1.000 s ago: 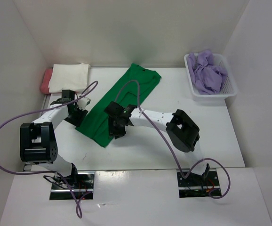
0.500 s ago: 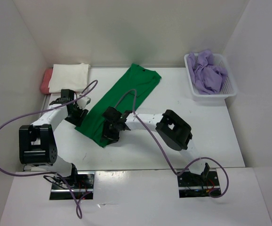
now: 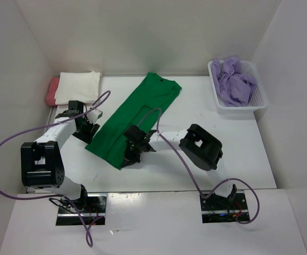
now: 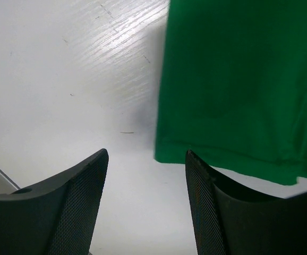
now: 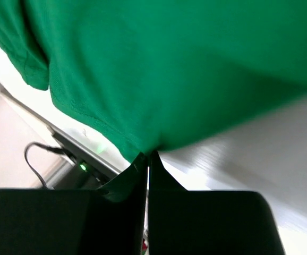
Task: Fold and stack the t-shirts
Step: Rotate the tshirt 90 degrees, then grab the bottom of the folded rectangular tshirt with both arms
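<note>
The green t-shirt (image 3: 137, 114) is lying spread on the white desk (image 3: 222, 143), folded lengthwise into a long, narrow band of bright, smooth cloth with few wrinkles. Its long axis is running on a diagonal: the collar end is pointing to the far right, towards the back wall, and the hem end is pointing to the near left, towards the arm bases.

The right claw (image 5: 147, 158) is sitting at the near hem corner, its fingers pressed together and clamped on the stitched edge of the green cloth, which is fanning out from the fingertips in the right wrist view. The left claw (image 4: 146, 156) is hovering just beside the left edge of the shirt, near the hem. Its fingers are standing apart with bare desk between them, and the green corner is lying just past the fingertips, untouched.

At the far left corner of the desk, the cream-white t-shirt (image 3: 79, 87) is resting folded flat on top of the salmon-red t-shirt (image 3: 51, 91), which is peeking out along the left side. At the far right, the lavender t-shirt (image 3: 236, 79) is sitting crumpled inside the white mesh basket (image 3: 261, 98), well apart from the green one
</note>
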